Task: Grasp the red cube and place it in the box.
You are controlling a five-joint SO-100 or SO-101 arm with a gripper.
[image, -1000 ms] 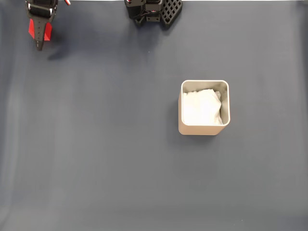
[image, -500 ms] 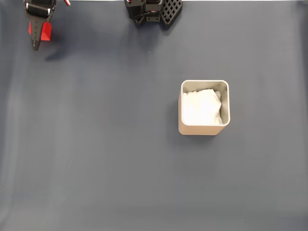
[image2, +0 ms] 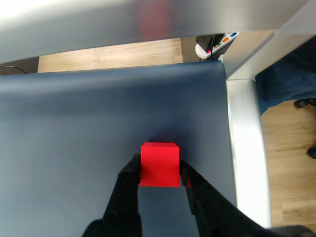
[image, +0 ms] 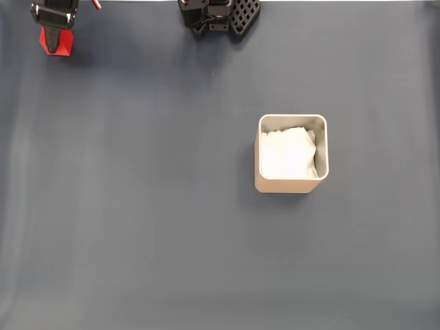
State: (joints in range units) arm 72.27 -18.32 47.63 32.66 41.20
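Claw: the claw [image2: 160, 173] is pinching the red cube between its two dark fingers in the wrist view, one finger pressing each side face; in the fixed view it [image: 53, 31] is sitting at the top left corner, partly cut by the frame edge.
Red cube: the red cube [image2: 159, 164] is sitting squarely in the grip with its top face fully showing; whether it is resting on the bench or hanging just above it cannot be told. In the fixed view it [image: 55, 42] is showing just below the claw's body at the far upper left.
Box: the box [image: 291, 184] is standing upright right of centre, well apart from the cube, with its opening facing up.
Padding: white soft padding [image: 287, 154] is filling most of the box's inside.
Bench: the dark blue-grey bench [image: 137, 206] is carrying the box; in the wrist view its edge [image2: 98, 108] is ending near a pale metal frame rail [image2: 244, 148].
Arm base: a black arm base [image: 218, 15] is sitting at the top centre edge.
Floor: a wooden floor [image2: 291, 163] is showing beyond the rail.
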